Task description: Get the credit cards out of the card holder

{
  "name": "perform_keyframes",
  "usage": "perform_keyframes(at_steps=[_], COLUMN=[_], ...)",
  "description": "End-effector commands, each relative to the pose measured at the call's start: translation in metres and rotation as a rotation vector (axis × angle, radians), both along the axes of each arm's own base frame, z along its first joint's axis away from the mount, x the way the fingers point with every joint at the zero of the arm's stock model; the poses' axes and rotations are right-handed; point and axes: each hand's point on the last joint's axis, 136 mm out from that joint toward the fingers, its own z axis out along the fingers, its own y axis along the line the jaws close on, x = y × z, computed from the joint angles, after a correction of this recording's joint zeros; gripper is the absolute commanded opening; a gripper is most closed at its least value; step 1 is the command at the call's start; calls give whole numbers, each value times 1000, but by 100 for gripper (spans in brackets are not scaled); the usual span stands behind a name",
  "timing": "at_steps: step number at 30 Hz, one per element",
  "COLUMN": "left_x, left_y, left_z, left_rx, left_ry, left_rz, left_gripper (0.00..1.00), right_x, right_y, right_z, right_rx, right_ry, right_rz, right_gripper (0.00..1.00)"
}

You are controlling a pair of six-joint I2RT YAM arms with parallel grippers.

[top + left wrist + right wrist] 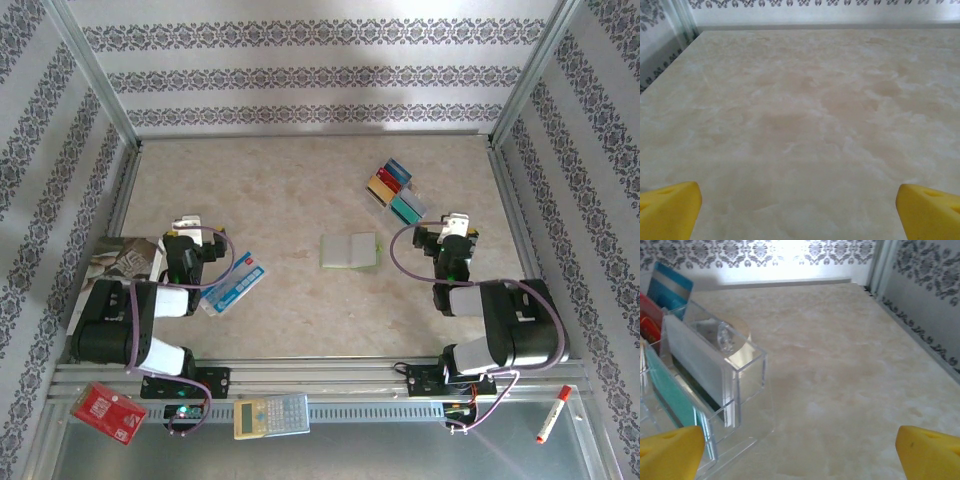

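Top: notebook is lying open and flat mid-bench (270,180), between the 2 arms, so either can reach it. Credit cards (394,190) are standing on edge in a row at far right, in the card holder, just beyond the right gripper (457,222). Left gripper (187,228) is sitting near the left edge. Several cards are showing in the holder.

Left wrist: fingers (670,207) are standing wide apart, gripping nothing, facing bare bench.

Right wrist: fingers (675,450) are equally wide, empty. Teal, red and blue cards are sitting upright in a clear holder (747,375) at left, likely so their top edges are graspable.
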Motion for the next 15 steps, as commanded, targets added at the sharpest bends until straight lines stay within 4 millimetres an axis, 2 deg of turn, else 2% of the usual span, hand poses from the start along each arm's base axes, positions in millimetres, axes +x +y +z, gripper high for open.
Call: perform_keyframes(at_steps=[1,5,9,11,12,15], left_x=[13,19,25,26,25,25], left_y=[-4,-4,6,6,6,3], left_z=[13,7,1,3,2,3], left_rx=[-18,-24,-18,-11,-13,-12], left_ry=[-96,-68,-11,-27,-20,-33], left_rz=[-34,-34,27,28,29,10], left_gripper=[100,100,100,100,100,100], right_x=[8,7,18,25,24,24], right_y=[9,8,5,4,4,5], right_z=[15,14,12,10,4,4], right_rx=[5,7,11,12,10,10], right_ry=[-103,-90,-67,-23,7,6], right_rz=[61,55,30,25,22,28], right_gripper=[98,98,98,98,98,98])
